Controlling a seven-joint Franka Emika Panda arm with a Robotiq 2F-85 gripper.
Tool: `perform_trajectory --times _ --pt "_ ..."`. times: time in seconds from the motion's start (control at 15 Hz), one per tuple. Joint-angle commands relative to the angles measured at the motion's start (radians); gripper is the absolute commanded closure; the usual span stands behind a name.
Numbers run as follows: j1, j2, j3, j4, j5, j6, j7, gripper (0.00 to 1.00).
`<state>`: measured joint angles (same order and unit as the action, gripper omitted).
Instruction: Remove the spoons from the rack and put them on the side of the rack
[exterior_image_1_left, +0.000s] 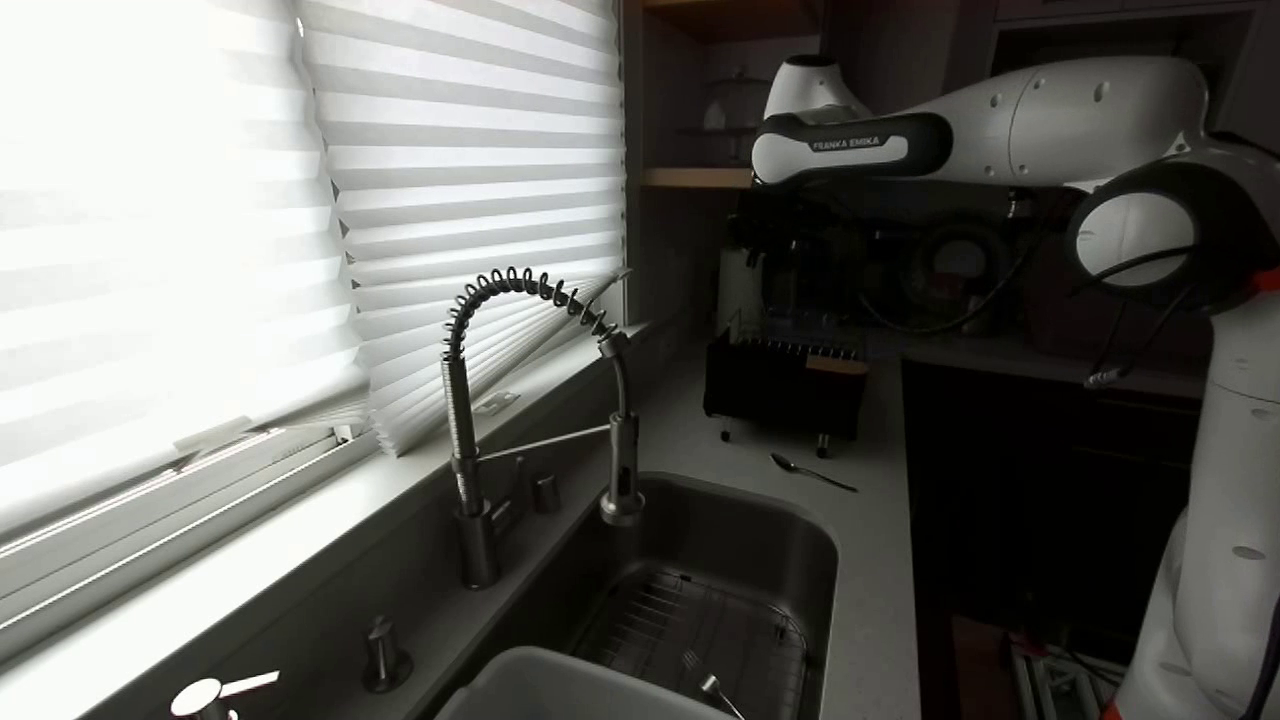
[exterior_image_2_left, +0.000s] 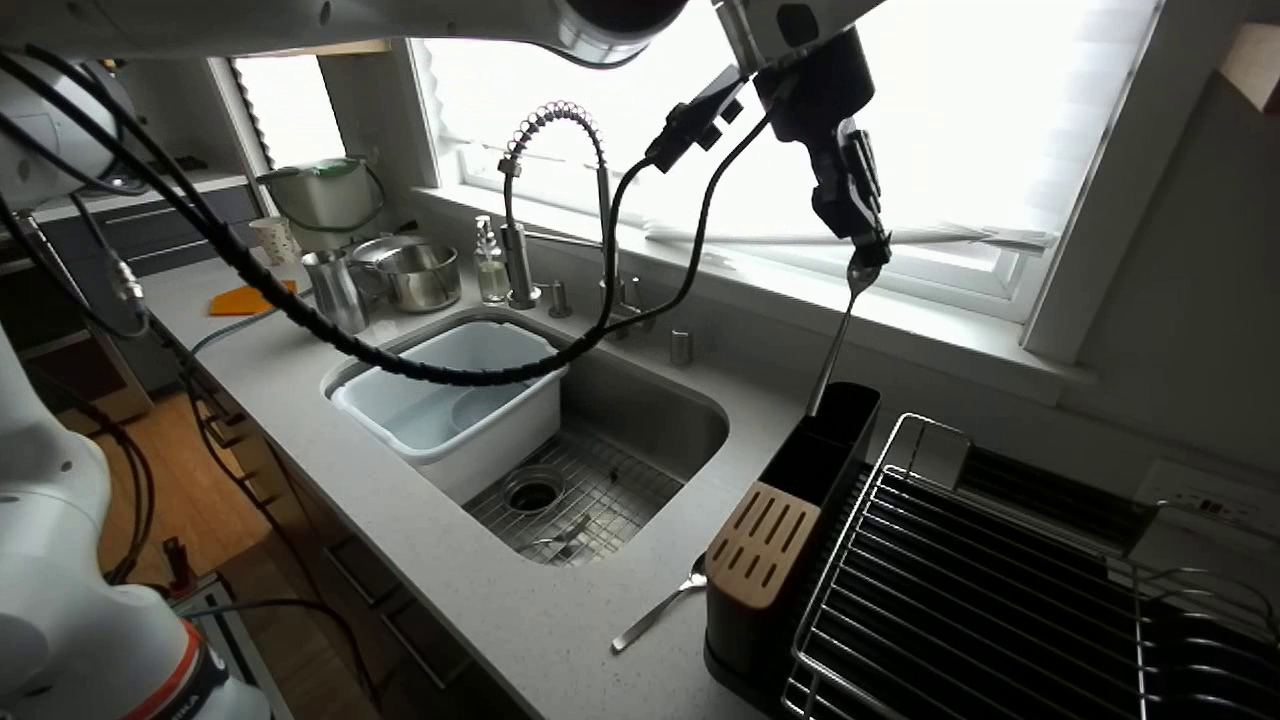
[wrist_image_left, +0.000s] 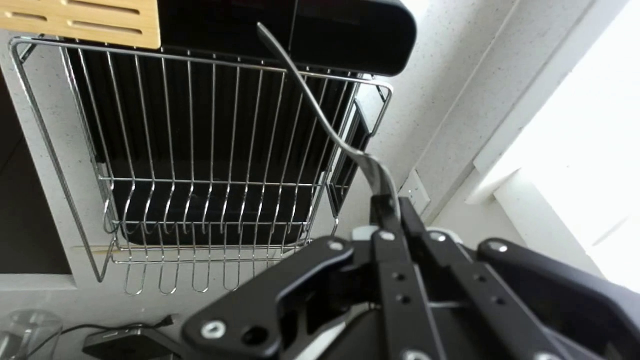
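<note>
A silver spoon hangs from my gripper, which is shut on its bowl end; the handle points down. In the wrist view the gripper is shut on the spoon, and its handle end shows free over the black rack. The rack, a narrow black holder with a slotted wooden lid at one end, also stands on the counter in an exterior view. A second spoon lies on the counter beside the rack; it also shows in an exterior view. The rack's inside is dark.
A wire dish rack stands against the holder. The sink with a white tub is on its other side, and a fork is in the sink. A coiled faucet and the window sill stand behind.
</note>
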<state>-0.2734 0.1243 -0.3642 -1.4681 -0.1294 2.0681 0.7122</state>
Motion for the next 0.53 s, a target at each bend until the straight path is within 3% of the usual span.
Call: perform_trajectory --times 0.0,0.47 --pt "0.012 -0.069 0.011 -0.070 -0.004 -0.013 -0.036 0.99" --pt "0.004 -0.058 0.054 -0.066 0.028 -0.235 -0.165 0.99"
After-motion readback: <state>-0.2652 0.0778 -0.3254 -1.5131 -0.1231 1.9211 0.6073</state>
